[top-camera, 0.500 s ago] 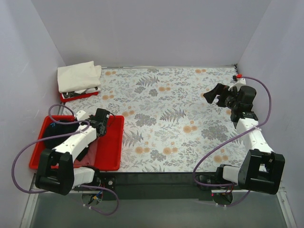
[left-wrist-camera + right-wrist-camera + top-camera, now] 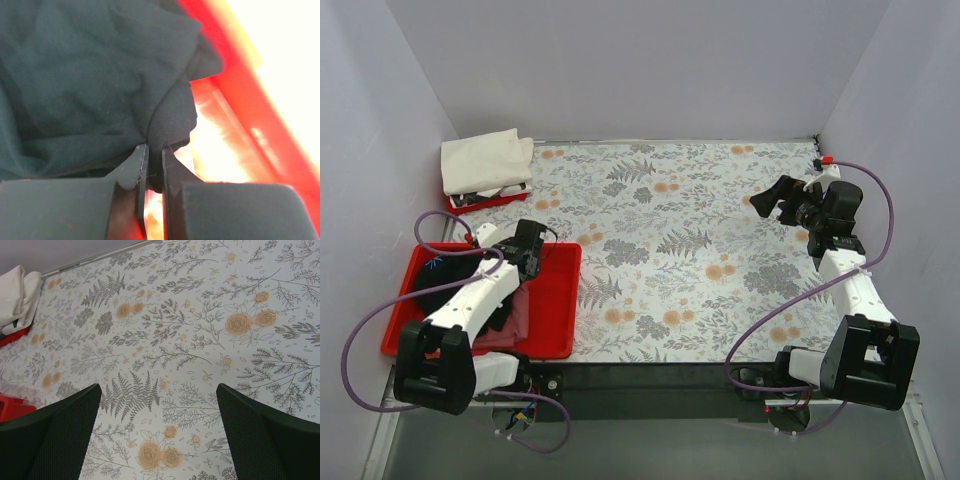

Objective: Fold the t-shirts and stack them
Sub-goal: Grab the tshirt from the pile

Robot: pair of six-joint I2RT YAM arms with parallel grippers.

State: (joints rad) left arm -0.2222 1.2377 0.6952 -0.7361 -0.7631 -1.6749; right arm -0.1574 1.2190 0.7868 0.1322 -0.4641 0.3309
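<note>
Black cloth t-shirt [image 2: 90, 85], crumpled in the large red plastic tray [image 2: 555, 320] at the table's near left. Left gripper [image 2: 154, 150] pinches a fold of it. Right gripper [image 2: 157, 390], fingers spread wide, hangs over the floral-patterned table [image 2: 700, 250]. Cream-white folded t-shirt [image 2: 485, 160] lies on a small red tray [image 2: 485, 203], far left.

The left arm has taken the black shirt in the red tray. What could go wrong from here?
1. The left gripper has its jaws shut on only a thin fold of the black t-shirt; it might slip out when lifted.
2. The shirt lies bunched in the red tray; pulling may catch it on the tray wall.
3. The right gripper hangs open far across the table, so the shirt may land crumpled.
</note>
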